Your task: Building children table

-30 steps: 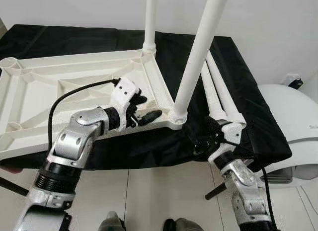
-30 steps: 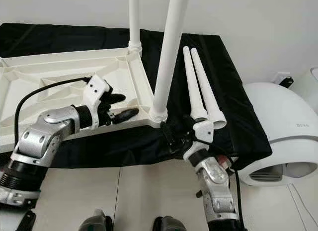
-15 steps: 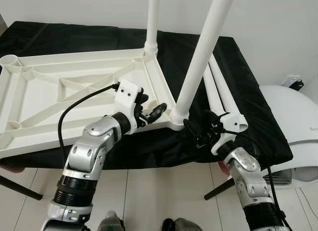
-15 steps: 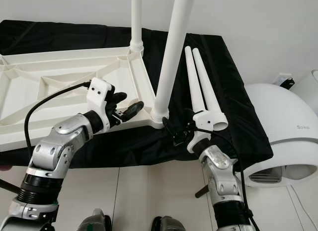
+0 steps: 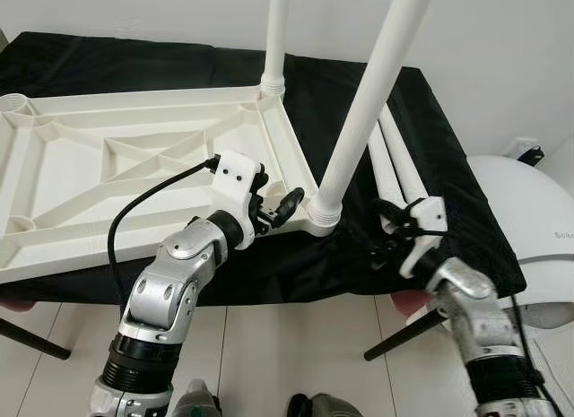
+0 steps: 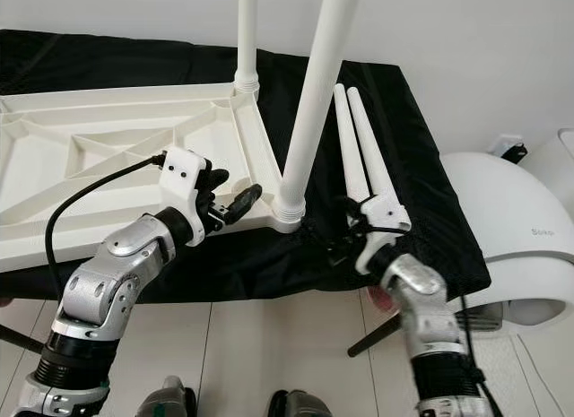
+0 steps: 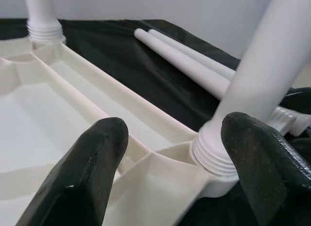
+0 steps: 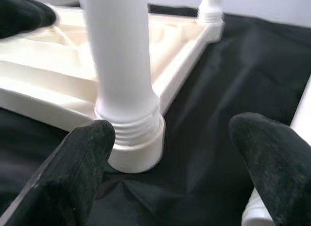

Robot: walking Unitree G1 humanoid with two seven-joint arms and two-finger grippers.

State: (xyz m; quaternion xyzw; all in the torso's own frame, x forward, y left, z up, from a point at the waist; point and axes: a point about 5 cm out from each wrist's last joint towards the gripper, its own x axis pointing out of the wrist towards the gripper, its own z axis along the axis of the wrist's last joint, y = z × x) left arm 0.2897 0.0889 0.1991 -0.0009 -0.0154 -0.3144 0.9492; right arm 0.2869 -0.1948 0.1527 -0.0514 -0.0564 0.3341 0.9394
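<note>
While upside down on a black-draped bench (image 5: pixel 466 220), white tabletop (image 5: pixel 81 179) with two legs screwed upright: far leg (image 5: pixel 275 40), near corner leg (image 5: pixel 368 103). Two loose legs (image 5: pixel 395 170) lying side by side on the cloth, just right of that corner. Left gripper (image 5: pixel 285 204) over the tabletop's near right corner, jaws spread. Right gripper (image 6: pixel 345 229) near the loose legs' ends, jaws spread, gripping nothing.

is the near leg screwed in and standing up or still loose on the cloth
Standing up: the near leg rises from the corner socket of the upturned tabletop; its threads show, so full tightness cannot be told.
</note>
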